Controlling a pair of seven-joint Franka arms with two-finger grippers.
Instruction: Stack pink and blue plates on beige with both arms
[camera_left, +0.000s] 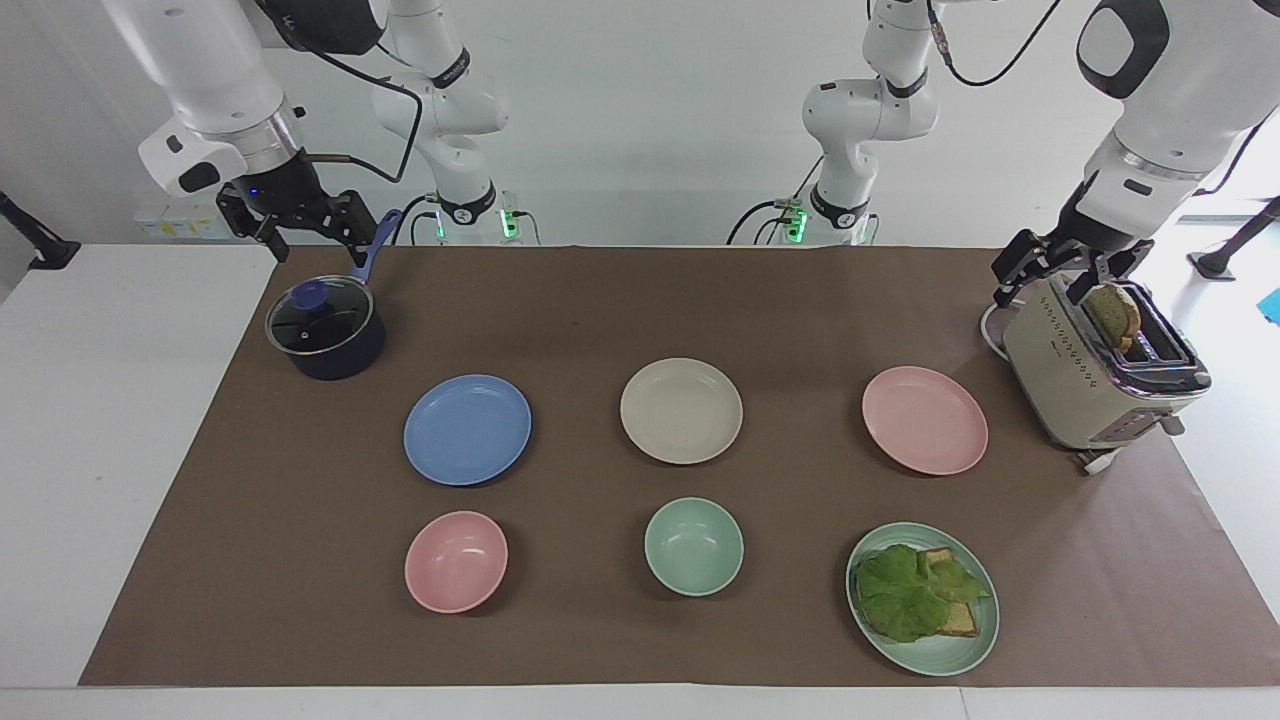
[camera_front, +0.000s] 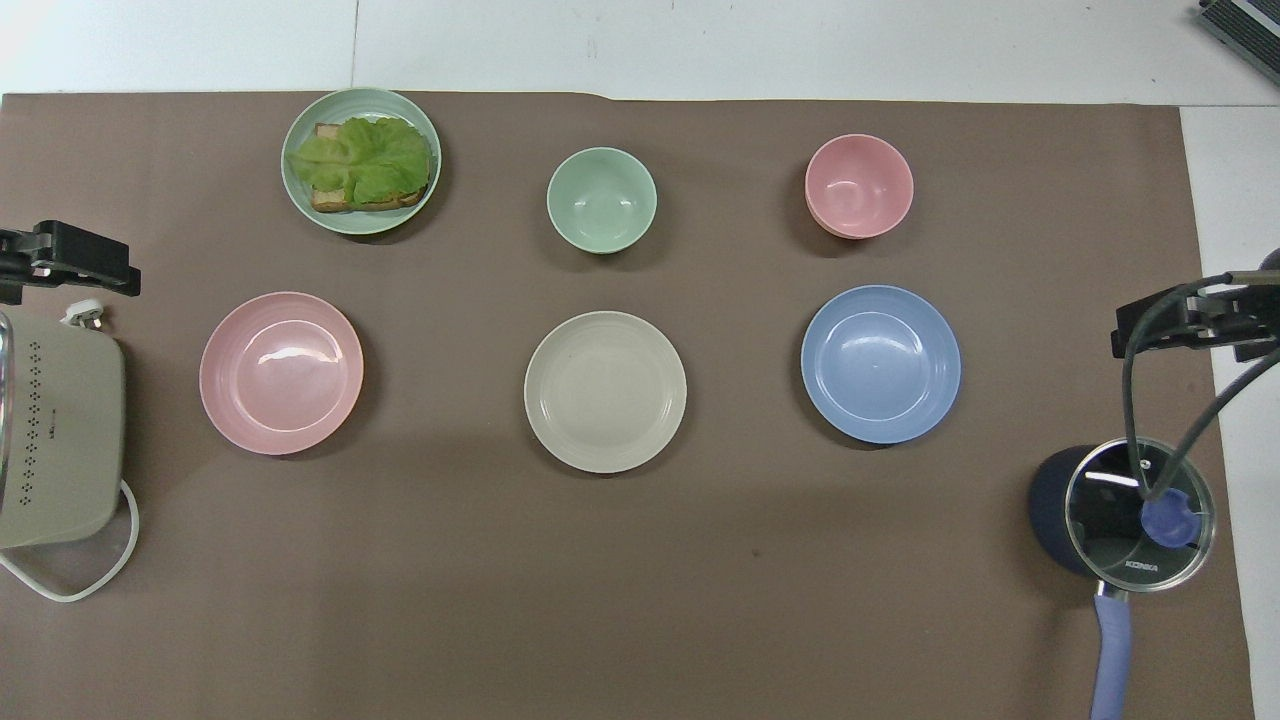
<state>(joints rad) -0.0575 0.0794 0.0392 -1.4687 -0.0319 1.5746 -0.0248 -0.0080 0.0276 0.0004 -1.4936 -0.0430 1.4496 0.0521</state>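
Covering the white table, brown paper bears the plates; white wall; left pincer, right pincer apart

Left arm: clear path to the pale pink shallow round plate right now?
Probably yes. The left gripper hangs open over the cream toaster; the pale pink shallow round plate lies bare beside the toaster, with nothing on it or between them.

Two white jointed arms with dark grey joint covers; black cables loop along both; green lights glow at each base; the right gripper and left gripper are small, black, two-fingered
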